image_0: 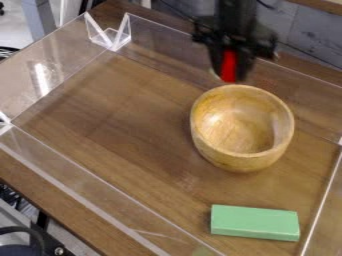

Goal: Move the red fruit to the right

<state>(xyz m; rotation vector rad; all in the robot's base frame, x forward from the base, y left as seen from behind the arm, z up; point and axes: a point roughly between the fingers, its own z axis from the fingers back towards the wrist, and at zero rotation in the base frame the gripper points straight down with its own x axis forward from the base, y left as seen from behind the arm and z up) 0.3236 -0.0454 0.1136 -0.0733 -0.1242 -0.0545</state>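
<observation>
The red fruit (229, 66) hangs in the air between the black fingers of my gripper (231, 62), which is shut on it and points straight down. It is a small bright red piece, partly covered by the fingers, and it sits above the far rim of the wooden bowl (241, 125), lifted off the tabletop. The arm rises out of the top of the view.
A round wooden bowl stands right of centre on the wooden table (107, 120). A green rectangular block (254, 222) lies near the front right. Clear acrylic walls (54, 70) enclose the table, with a folded clear piece (107, 32) at the far left corner.
</observation>
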